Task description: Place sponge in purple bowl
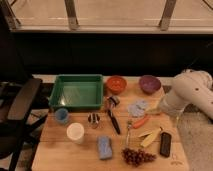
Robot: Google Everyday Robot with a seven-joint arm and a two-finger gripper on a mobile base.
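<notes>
**Station Status: Sponge Not Yet Transferred**

1. Locate the gripper [162,107]. It sits at the end of the white arm [192,94], over the right edge of the wooden table [55,152]. You cannot tell from this view whether it is parted or closed. Nothing can be seen held in it.

2. Locate the sponge [104,147]. It is blue and lies flat near the front edge of the table, well apart from the gripper, down and to the left of it in the view.

3. Locate the purple bowl [149,83]. It stands near the gripper, just above and slightly left of it in the view, at the back of the table. Confirm that the sponge is not in it.

4. Note the items between the gripper and the sponge:
   - a blue-grey cloth [137,107], just left of the gripper;
   - an orange carrot-like piece [140,122], below and left of the gripper;
   - a black-handled tool [114,119], further left.

5. Note the items below the gripper: a yellow banana [150,137], a black block [165,144] and a bunch of grapes [137,156].

6. Note the remaining items, all well left of the gripper: an orange bowl [116,84] beside the purple bowl, a green tray [77,78], a blue cup [61,115] and a white cup [75,132].
</notes>
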